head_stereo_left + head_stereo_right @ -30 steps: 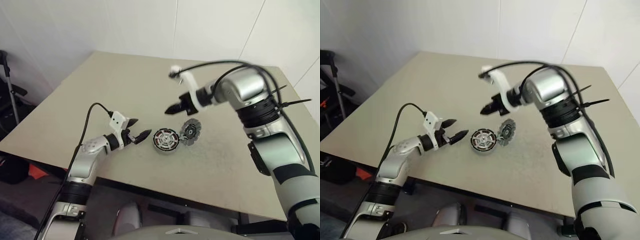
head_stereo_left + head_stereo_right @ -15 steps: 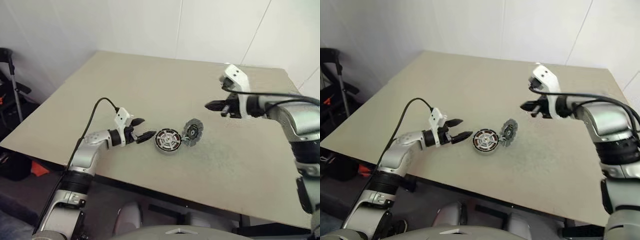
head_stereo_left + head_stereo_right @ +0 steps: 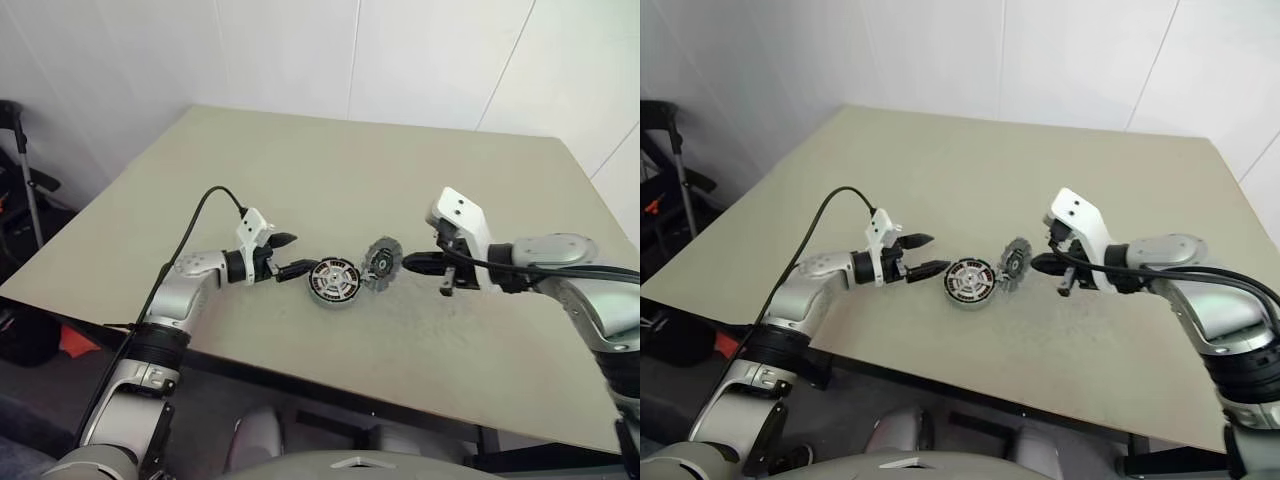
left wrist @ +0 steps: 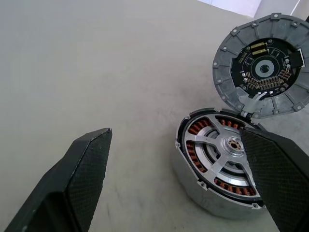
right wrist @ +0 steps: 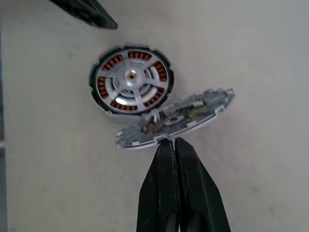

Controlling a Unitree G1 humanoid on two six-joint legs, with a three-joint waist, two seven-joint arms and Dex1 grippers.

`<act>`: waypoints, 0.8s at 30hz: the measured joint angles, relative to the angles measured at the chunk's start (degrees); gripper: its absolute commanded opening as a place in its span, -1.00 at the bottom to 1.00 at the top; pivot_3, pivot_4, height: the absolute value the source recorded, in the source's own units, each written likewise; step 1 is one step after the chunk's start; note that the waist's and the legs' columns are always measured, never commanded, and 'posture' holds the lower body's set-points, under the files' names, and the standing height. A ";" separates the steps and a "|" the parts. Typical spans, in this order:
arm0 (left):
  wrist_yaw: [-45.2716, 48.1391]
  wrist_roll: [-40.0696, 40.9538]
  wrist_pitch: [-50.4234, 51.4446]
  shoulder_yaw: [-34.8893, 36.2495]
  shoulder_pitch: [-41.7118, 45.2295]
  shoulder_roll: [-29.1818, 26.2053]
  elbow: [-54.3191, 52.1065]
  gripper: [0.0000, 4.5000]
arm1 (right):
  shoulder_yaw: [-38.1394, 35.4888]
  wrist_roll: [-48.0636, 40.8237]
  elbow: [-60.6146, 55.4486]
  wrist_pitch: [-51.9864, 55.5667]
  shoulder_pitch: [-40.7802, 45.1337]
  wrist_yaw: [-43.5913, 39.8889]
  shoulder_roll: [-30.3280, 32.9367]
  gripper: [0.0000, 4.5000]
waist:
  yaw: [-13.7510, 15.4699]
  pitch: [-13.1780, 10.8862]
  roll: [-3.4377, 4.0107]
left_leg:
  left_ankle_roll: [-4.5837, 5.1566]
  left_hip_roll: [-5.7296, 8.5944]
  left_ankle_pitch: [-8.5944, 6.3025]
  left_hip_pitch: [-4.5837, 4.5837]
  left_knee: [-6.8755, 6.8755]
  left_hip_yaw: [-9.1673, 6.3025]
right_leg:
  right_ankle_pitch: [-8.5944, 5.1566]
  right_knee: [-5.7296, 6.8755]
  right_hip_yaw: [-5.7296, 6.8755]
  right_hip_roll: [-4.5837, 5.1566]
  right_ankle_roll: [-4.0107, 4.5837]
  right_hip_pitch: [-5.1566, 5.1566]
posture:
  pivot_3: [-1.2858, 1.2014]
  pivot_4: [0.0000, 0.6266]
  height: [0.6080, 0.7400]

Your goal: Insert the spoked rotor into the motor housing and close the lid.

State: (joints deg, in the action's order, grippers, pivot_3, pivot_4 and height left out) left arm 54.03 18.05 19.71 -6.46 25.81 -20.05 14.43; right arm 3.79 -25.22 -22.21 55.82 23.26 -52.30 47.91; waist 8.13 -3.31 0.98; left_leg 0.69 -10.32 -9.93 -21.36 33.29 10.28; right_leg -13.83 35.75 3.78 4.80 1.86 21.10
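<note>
Room: white panelled walls behind; dark metal stand (image 3: 20, 170) at far left.

Surface: plain beige matte tabletop (image 3: 300, 170), bare apart from the motor parts near its front edge.

Left gripper (image 3: 286, 257), two black fingers spread wide, just left of the shallow round grey-silver motor housing (image 3: 333, 282); in the left wrist view one finger (image 4: 79, 179) stands clear on bare table and the other overlaps the housing rim. Contact cannot be told.

Right gripper (image 3: 412, 263), fingers pressed together and holding nothing, tip just right of the ribbed round silver lid (image 3: 381, 262), which stands tilted open on its joint.

Silver-spoked flat rotor (image 4: 227, 153) sits inside the housing over the copper windings.

Judgement: insertion done; lid closing in hand. Next move calls for pushing the lid leftward and down onto the housing, left gripper bracing it.
</note>
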 measured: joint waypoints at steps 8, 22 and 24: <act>-1.92 -0.06 0.08 1.38 -2.02 -1.17 -2.11 1.00 | 3.34 -1.05 2.55 3.84 5.61 4.25 -8.75 -1.00 | 0.04 0.02 0.00 | -0.09 0.00 0.05 0.03 -0.01 -0.01 | 0.00 0.00 0.01 0.00 0.01 -0.05 | 0.03 -1.00 1.00; -4.16 -0.05 0.29 4.44 -3.57 -3.46 -4.15 1.00 | 8.45 -0.22 11.08 6.77 4.87 12.58 -21.15 -1.00 | -0.78 0.02 -0.01 | -0.23 0.03 0.12 0.05 -0.08 -0.02 | -0.01 -0.02 0.00 0.01 0.00 -0.04 | 0.03 -1.00 1.00; -4.15 -0.06 0.39 4.44 -3.50 -3.54 -4.19 1.00 | 8.45 0.41 13.34 6.33 5.42 13.61 -22.82 -1.00 | -0.97 0.02 -0.01 | -0.24 0.02 0.13 0.03 -0.09 -0.02 | 0.00 -0.01 0.00 0.00 0.00 -0.01 | 0.03 -1.00 1.00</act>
State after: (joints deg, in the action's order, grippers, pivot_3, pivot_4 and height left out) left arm 49.88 17.99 20.10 -2.02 22.31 -23.58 10.24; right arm 12.24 -24.82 -8.87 62.14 28.68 -38.68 25.09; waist 7.16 -3.28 0.98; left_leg 0.45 -10.30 -9.80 -21.33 33.20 10.25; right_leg -13.84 35.73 3.78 4.80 1.86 21.09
